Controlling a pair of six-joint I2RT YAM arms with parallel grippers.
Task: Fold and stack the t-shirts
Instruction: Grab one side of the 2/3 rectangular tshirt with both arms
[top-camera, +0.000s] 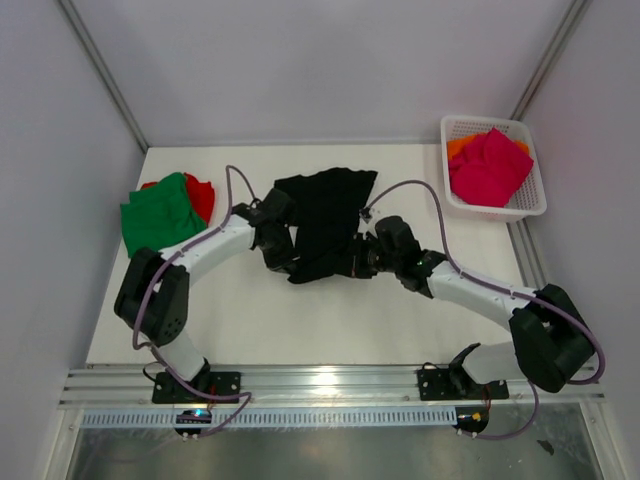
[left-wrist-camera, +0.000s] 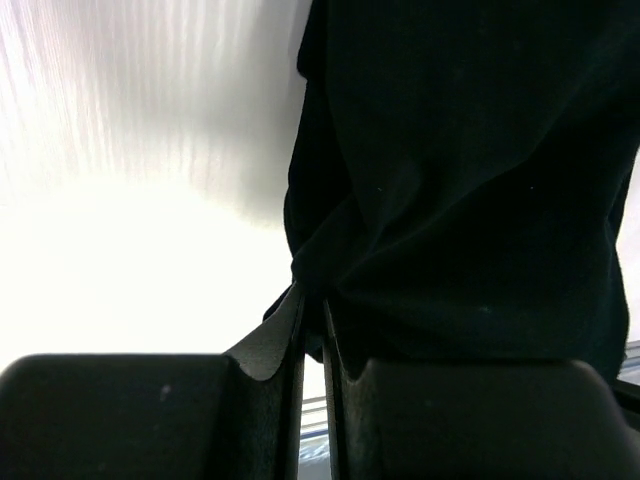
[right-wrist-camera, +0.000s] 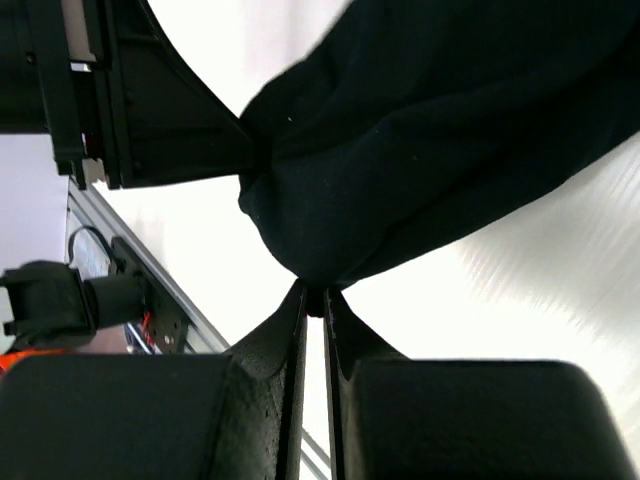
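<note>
White-and-black arms (top-camera: 215, 245), mauve cables (top-camera: 412, 183), black fingers (left-wrist-camera: 272, 348)

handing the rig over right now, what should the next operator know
Left gripper: shut on the black t-shirt, near edge.
Right gripper: shut on the same edge.
The black one lies mid-table, fold unfinished.
Done: green t-shirt stacked on red t-shirt, far left.
To do: finish the black one, then pink t-shirt and orange t-shirt, both in the basket, far right.

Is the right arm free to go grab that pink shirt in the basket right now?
Probably not yet: the right gripper is pinched shut on the black shirt. The path to the pink shirt in the basket looks unblocked, though, once it lets go.
</note>
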